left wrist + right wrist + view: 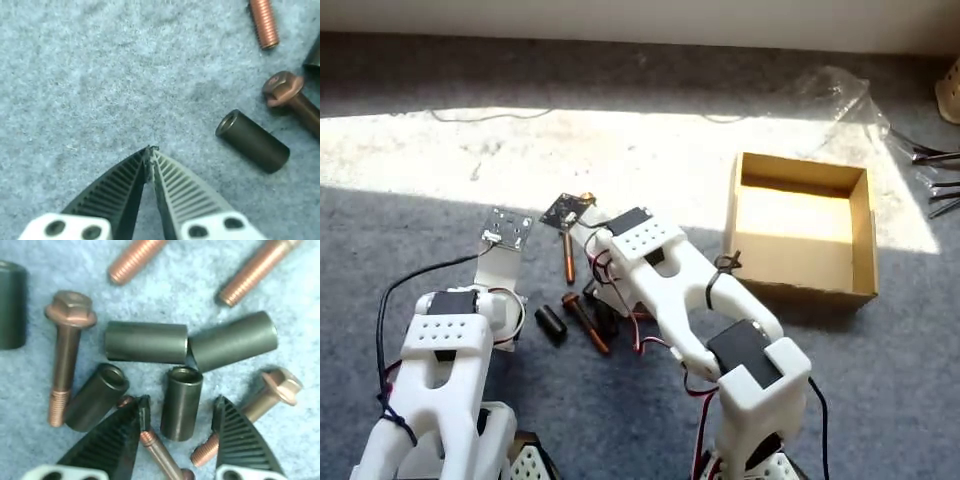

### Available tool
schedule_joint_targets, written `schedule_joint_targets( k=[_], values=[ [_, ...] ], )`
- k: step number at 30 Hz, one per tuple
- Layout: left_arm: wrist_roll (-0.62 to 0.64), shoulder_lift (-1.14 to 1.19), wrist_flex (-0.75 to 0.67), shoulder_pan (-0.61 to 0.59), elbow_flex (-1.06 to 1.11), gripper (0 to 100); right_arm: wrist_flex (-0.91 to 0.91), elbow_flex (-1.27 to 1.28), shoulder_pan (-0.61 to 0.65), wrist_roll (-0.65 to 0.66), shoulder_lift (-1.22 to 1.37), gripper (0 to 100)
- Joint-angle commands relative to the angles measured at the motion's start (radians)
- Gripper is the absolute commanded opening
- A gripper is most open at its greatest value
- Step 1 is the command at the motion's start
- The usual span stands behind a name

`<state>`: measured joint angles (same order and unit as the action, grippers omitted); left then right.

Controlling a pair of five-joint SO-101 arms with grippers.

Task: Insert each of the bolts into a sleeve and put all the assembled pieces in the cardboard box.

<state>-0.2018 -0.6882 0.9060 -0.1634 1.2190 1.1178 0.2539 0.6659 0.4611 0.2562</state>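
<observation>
Right gripper [182,399] spread, fingers [115,440] straddling dark sleeve [181,410]. Sleeve's long axis runs along fingers, open end away from wrist, so closing should pinch across its width. Bolts [67,350], other sleeves [146,342] crowd close. Left gripper [150,150] pressed together over carpet [100,75], lone sleeve [252,141] just beside. Cardboard box [865,235] well apart from sleeves.

**Non-task items around the work area**

The whole surface is covered by grey carpet [410,70]; a sunlit patch [650,160] is cast across its far half. A thin wire [490,116] is laid along the patch's far edge. A crumpled clear plastic bag [830,90] is seen far right, w/ dark tool handles [938,156] near it at the right edge. A pale rounded obj. [951,92] is cut off by the edge above them; type can't be told.
</observation>
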Motion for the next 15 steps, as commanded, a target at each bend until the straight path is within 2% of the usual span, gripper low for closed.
schedule_joint_targets(
  k=[1, 6, 12, 15],
  values=[
    [0.006, -0.021, -0.014, 0.015, -0.015, 1, -0.002, -0.004, 0.024, -0.011, -0.025, 19.5],
    [0.008, -0.022, -0.012, 0.013, -0.016, 1, -0.002, -0.004, 0.024, -0.011, -0.025, 19.5],
    [0.009, -0.022, -0.015, -0.079, -0.024, 1, -0.002, -0.005, 0.028, -0.011, -0.025, 19.5],
    [0.009, -0.024, -0.015, -0.082, -0.024, 1, -0.002, -0.007, 0.028, -0.011, -0.025, 19.5]
  ],
)
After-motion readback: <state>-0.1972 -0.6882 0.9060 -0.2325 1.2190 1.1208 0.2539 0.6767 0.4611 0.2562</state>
